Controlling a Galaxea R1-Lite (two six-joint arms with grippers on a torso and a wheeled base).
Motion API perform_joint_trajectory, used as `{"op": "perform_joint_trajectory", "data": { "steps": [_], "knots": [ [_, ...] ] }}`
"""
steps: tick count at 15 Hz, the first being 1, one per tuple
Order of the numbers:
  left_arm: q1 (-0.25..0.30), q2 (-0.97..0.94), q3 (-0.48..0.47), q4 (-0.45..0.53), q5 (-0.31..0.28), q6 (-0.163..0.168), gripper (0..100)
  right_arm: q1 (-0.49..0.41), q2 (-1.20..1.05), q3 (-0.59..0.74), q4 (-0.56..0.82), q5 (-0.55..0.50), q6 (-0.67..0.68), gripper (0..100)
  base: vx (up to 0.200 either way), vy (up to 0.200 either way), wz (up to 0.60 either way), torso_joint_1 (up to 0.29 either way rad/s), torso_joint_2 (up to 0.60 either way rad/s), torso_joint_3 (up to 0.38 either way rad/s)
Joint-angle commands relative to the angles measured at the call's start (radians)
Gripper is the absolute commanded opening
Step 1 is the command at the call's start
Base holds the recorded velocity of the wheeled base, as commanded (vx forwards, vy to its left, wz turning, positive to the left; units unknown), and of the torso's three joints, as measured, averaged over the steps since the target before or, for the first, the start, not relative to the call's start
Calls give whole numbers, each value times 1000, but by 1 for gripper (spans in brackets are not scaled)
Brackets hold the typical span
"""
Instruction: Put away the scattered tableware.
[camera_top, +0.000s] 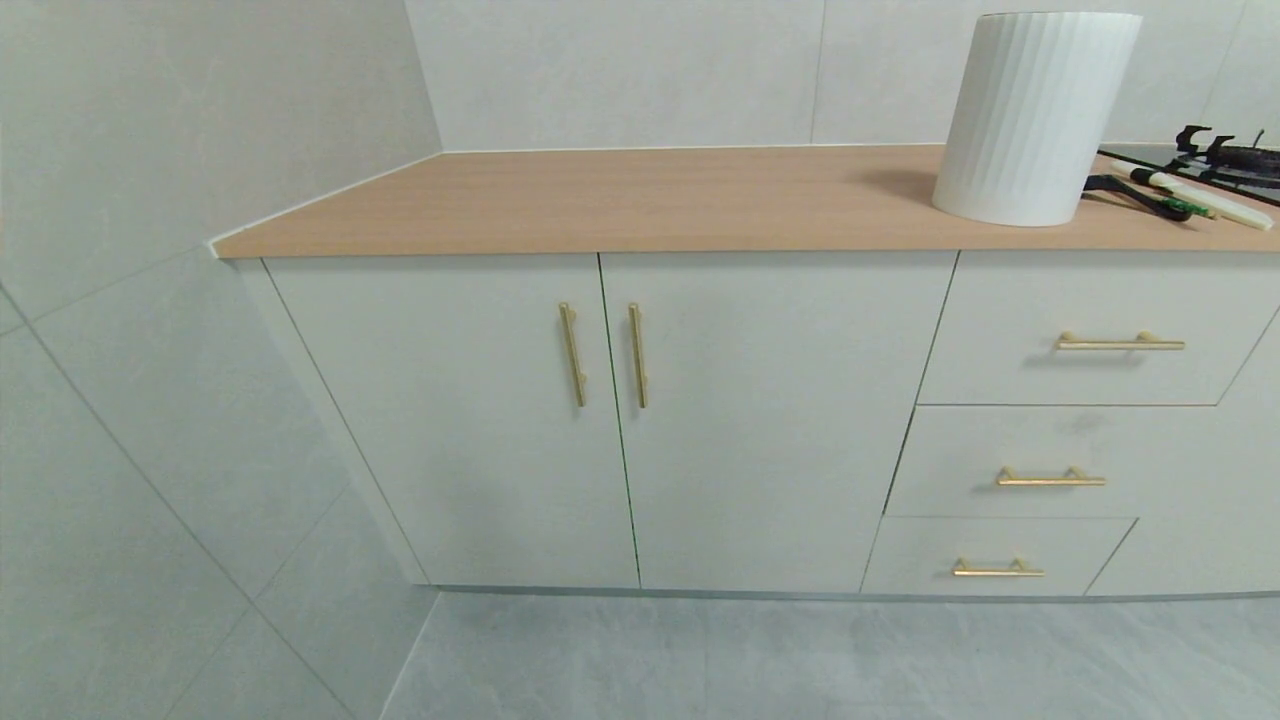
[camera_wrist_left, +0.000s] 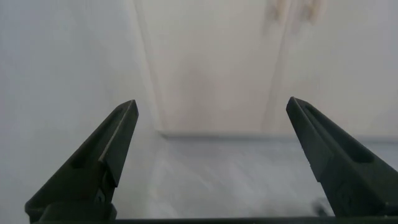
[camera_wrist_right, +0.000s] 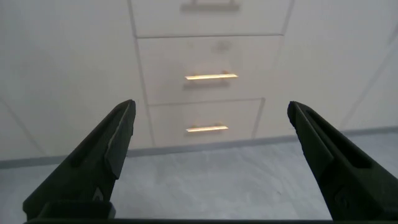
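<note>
Head view: the loose utensils (camera_top: 1190, 195), slim pieces in black, white and green, lie in a cluster at the far right end of the light-brown wooden counter (camera_top: 620, 200); their exact kinds are too small to tell. Just beside them, on the side toward the counter's middle, stands a tall white ribbed cylindrical container (camera_top: 1035, 115), upright. Below the counter are two shut pale cabinet doors (camera_top: 450, 420), each with a vertical brass bar handle (camera_top: 572, 354) by the centre seam. To the right of the doors is a stack of three shut pale drawers (camera_top: 1040, 445) with horizontal brass handles. Grey tiled floor (camera_top: 800, 660) runs along the cabinet's foot, and pale tiled wall (camera_top: 150, 350) closes the left side.

In the left wrist view the left pincer (camera_wrist_left: 211, 106) hangs low with its dark fingers spread wide and nothing between them, facing the cabinet base near the wall corner. In the right wrist view the right pincer (camera_wrist_right: 210, 106) is likewise spread and holds nothing, facing the lower drawers.
</note>
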Motion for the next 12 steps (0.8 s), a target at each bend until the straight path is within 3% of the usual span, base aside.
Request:
{"op": "perform_joint_trajectory", "data": {
  "steps": [1,4,7,12],
  "knots": [
    [1,-1,3,0,-3,0,100,3,-4,3,1,25,8,100,0,0,0,0,0,0],
    [1,-1,3,0,-3,1,100,4,-6,5,11,35,66,100,0,0,0,0,0,0],
    [1,-1,3,0,-3,0,100,4,-4,3,54,91,-3,100,0,0,0,0,0,0],
    [1,-1,3,2,-5,3,100,4,-6,3,54,98,20,100,0,0,0,0,0,0]
  ]
}}
